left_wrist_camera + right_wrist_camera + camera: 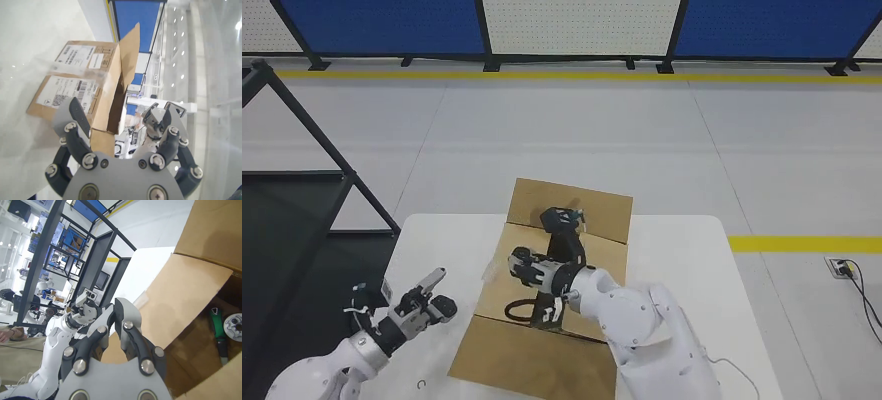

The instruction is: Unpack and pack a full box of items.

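Right gripper (115, 308) closed, empty, at box (189, 291) edge — left gripper (122, 104) spread wide, empty — green-handled tool (217, 325) inside.

light: bright, even | shadows: soft | glare: white table (22, 123) | wrist edges: bowed

The box (604, 258) sits on the table (687, 262), a tool (217, 326) inside.

The open cardboard box (570, 205) on the table (682, 260) holds a green-handled tool (217, 323).
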{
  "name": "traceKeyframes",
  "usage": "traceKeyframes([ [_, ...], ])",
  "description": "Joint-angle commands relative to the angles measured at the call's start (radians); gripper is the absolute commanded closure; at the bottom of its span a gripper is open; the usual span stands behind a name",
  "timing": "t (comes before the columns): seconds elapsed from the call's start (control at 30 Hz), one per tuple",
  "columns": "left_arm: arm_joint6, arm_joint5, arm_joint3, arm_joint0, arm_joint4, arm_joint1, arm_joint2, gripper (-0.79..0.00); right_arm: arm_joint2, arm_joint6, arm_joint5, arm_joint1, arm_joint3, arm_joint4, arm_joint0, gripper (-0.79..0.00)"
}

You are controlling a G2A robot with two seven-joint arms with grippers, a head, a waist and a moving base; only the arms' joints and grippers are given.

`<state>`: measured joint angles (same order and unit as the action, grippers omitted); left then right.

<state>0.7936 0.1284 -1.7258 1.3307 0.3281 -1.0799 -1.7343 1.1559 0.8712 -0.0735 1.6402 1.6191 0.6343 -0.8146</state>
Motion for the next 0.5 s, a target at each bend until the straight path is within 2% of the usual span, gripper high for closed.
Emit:
traceKeyframes([
  [0.0, 0.092, -0.041, 0.005, 0.003, -0.044, 0.009, -0.007, -0.785, 0.043, 0.036, 0.028, -0.012, 0.044, -0.004, -0.037, -0.785],
  [0.13, 0.191, -0.093, 0.007, 0.008, -0.085, 0.021, -0.023, -0.785, 0.061, 0.064, 0.027, -0.021, 0.066, 0.022, -0.056, -0.785],
  [0.47, 0.192, -0.095, 0.006, 0.01, -0.092, 0.023, -0.025, -0.785, 0.061, 0.055, 0.033, -0.022, 0.068, 0.018, -0.063, -0.785],
])
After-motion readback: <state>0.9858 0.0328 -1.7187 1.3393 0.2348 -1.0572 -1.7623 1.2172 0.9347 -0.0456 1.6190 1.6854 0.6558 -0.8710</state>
